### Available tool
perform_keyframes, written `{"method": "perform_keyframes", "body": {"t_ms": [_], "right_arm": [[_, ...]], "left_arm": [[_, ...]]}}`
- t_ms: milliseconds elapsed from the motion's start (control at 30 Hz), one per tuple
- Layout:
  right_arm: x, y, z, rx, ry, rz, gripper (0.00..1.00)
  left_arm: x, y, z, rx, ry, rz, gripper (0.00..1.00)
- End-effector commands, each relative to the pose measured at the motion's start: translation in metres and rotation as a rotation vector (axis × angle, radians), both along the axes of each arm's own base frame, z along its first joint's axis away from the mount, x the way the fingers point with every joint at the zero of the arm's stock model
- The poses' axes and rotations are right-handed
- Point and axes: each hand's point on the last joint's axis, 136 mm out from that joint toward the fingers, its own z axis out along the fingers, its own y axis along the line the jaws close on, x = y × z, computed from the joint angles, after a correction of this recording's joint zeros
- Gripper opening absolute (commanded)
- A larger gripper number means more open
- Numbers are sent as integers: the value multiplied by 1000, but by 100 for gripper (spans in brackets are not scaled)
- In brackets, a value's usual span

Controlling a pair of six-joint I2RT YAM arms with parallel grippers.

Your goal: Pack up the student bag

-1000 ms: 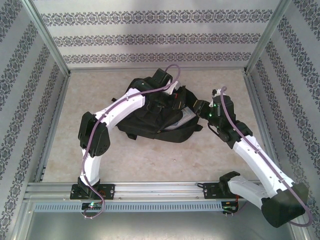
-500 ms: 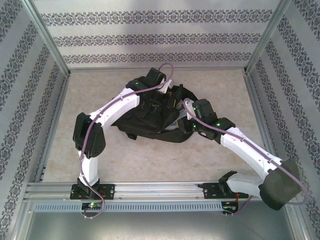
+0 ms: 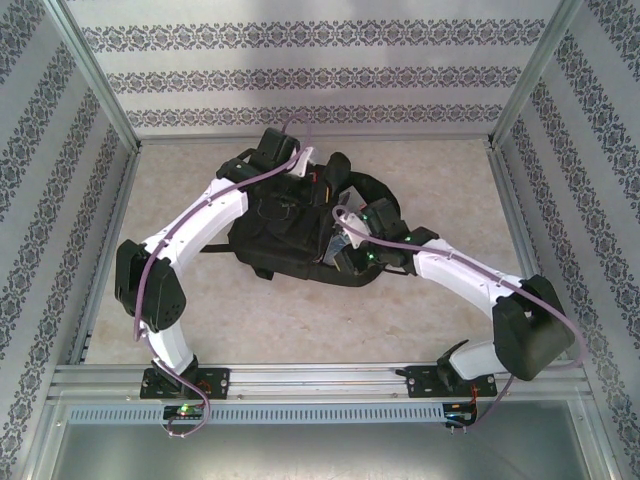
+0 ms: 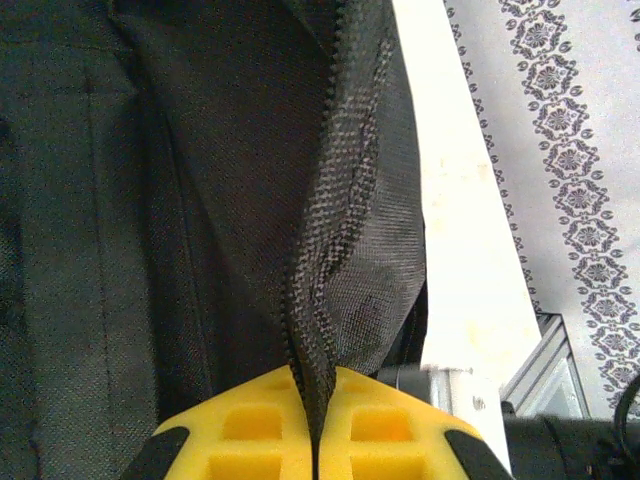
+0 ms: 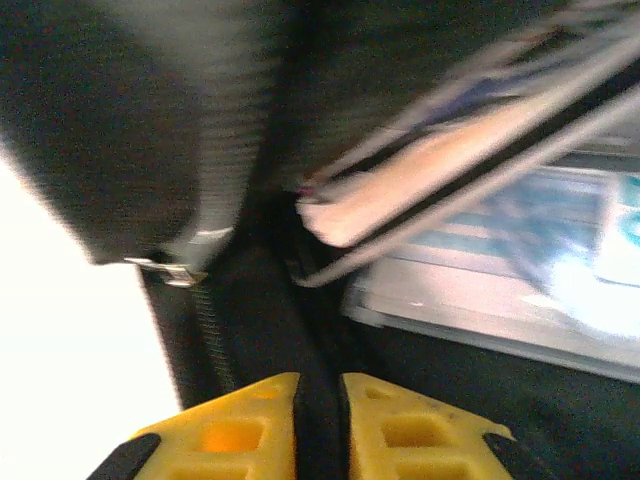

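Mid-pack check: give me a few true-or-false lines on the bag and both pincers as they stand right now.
1. The left pincer is shut on the bag's zipper edge. True.
2. The bag is empty. False: printed papers or books lie inside it.
3. The right pincer is wide open in the air. False: its fingers are nearly together with dark fabric between them, at the bag's opening.
4. The bag lies on the table, away from its edges. True.
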Motion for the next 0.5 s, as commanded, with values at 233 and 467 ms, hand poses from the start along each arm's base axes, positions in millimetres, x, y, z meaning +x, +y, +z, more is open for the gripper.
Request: {"method": "perform_keyframes", "body": {"t_ms": [233,467], "right_arm": [[-53,52,-15,130,17,196,6],[-34,47,-15,90,-114,131,8]], "left_arm": [[-9,5,4,-99,9,26,0],[-21,7,-28,-118,76,40,0]]}}
